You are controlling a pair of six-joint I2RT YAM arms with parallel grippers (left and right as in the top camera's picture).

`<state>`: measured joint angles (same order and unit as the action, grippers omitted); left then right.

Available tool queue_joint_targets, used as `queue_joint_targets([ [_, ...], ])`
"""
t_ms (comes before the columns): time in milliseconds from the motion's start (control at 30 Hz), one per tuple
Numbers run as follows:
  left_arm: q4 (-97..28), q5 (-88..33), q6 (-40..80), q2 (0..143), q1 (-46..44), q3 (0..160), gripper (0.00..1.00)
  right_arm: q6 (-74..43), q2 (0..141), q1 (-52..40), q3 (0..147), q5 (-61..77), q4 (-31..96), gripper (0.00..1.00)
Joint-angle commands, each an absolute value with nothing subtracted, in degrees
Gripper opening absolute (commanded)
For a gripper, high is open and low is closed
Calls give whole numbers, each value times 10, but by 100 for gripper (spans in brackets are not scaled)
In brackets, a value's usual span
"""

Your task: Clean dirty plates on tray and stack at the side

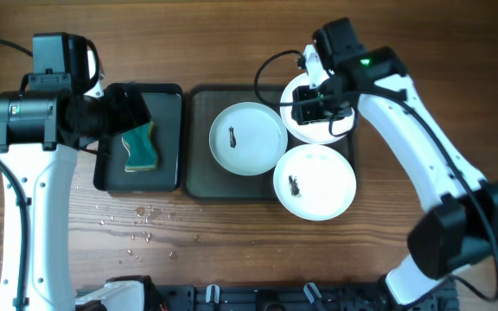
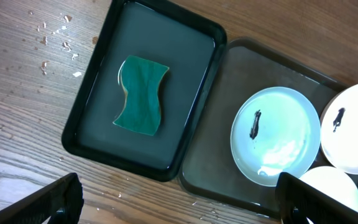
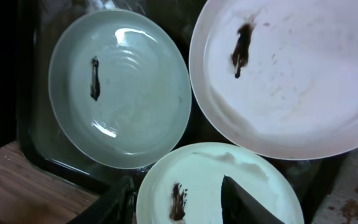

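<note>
I begin with the large grey-green tray [image 1: 199, 183], which holds all three plates, so nothing is stacked at the side yet. To its side sits the smaller black tray [image 2: 91, 107], directly ahead of the left gripper [image 2: 178, 186]. That gripper's jaws are spread wide with nothing between them. The bluish plate [image 1: 249, 138] and the lower white plate [image 1: 315, 181] lie beyond the right gripper [image 3: 174, 190], both free. The third plate [image 3: 210, 171] is under this gripper: the fingers are well above the plate, so the rim is not between the jaws. They look half closed, but they do not pinch the rim. The green sponge [image 2: 140, 94] lies flat in the black tray, ahead of the left jaws and apart from them. Each plate carries a small black smear [image 3: 178, 202]. I judge the step is taking hold of the first dirty plate. Next I must make sure the rim is gripped before lifting, because the neighbours are very close, and bring the left jaws down around the sponge.
</note>
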<state>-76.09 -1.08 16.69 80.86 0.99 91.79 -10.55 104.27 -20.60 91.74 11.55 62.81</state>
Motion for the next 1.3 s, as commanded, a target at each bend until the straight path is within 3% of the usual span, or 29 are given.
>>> queue_joint_targets([
  [0,-756,1,174,814,6,926,97,-122,1087,-208,921,132,630,44],
  [300,-752,3,175,814,6,926,100,-123,1138,-208,921,142,624,30],
  [867,-748,14,176,837,6,926,100,-182,1150,-233,832,140,499,29],
  [1100,-748,14,176,838,6,926,100,-222,1150,-233,829,108,483,18],
  [1267,-748,14,176,838,7,926,100,-225,1150,-233,828,105,480,17],
])
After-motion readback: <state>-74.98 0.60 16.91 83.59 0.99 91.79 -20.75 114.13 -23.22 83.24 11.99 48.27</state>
